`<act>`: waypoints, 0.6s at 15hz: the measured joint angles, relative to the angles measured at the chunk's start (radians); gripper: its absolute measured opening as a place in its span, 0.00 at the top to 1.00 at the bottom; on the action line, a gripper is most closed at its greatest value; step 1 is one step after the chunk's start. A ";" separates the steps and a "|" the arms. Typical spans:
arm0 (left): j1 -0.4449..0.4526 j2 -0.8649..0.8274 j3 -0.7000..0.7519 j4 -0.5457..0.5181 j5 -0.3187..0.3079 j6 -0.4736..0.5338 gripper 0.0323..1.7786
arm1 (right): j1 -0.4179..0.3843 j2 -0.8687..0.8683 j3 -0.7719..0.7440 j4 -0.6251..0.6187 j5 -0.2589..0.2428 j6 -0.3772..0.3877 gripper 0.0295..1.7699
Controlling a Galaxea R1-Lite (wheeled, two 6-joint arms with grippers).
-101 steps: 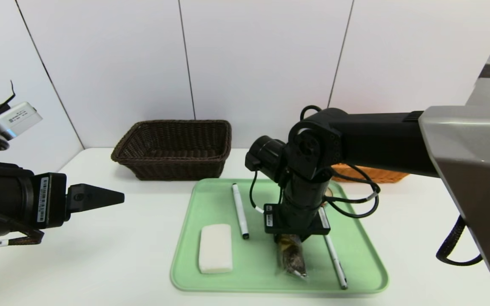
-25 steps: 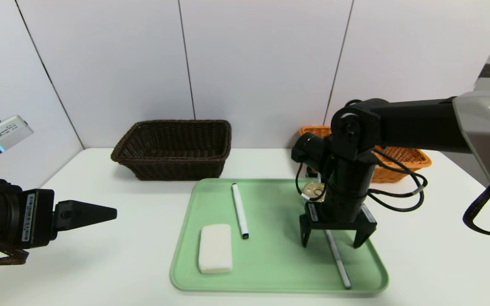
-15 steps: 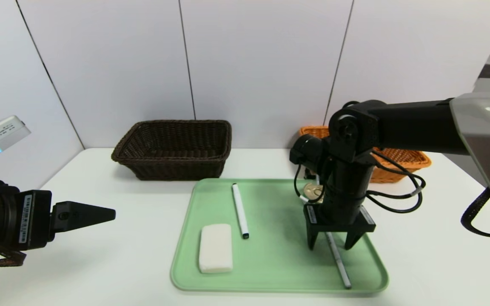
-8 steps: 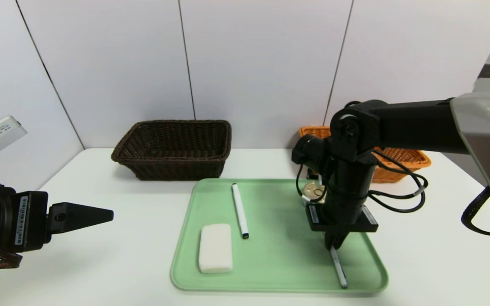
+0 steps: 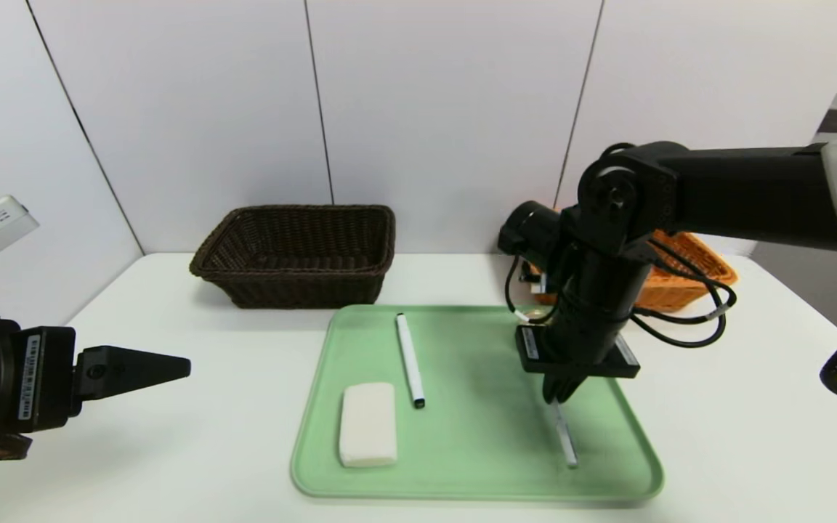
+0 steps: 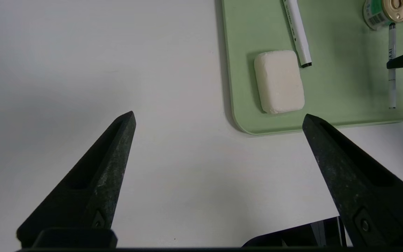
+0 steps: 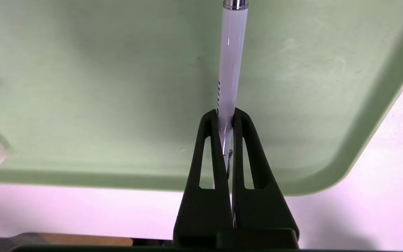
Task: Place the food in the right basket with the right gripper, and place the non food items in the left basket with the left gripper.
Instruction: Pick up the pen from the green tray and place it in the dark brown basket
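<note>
Count on the bench (image 5: 171, 450):

- Baskets: two, one brown (image 5: 295, 254), one orange (image 5: 680, 280).
- Tray: one, green (image 5: 476, 479).
- Pens: two, one marker (image 5: 410, 359) and one slim pen (image 5: 562, 432).
- Soap bar: one, white (image 5: 368, 423).
- Can: one, gold-topped (image 6: 385, 12), seen from the left wrist, and a sliver of it from the head.
- Pincers: two, left (image 5: 135, 367) and right (image 5: 560, 392).

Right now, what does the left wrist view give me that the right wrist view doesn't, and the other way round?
Only the left wrist view shows the can at the tray's far corner, the whole white block, most of the marker and the open left gripper over bare table. Only the right wrist view shows the right gripper shut on the pen, close up. Both show the green tray and that pen.
</note>
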 joint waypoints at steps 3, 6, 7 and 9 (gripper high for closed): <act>0.000 -0.004 -0.001 0.001 0.000 -0.001 0.05 | 0.036 -0.031 -0.023 0.000 0.085 0.000 0.97; 0.001 -0.014 0.002 0.003 0.002 -0.001 0.05 | 0.059 -0.067 -0.041 -0.020 0.212 -0.012 0.97; 0.002 -0.017 0.005 0.003 0.003 -0.001 0.05 | 0.065 -0.086 -0.043 -0.061 0.255 -0.015 0.97; 0.002 -0.019 0.010 0.003 0.003 -0.001 0.05 | 0.077 -0.116 -0.045 -0.196 0.276 -0.016 0.97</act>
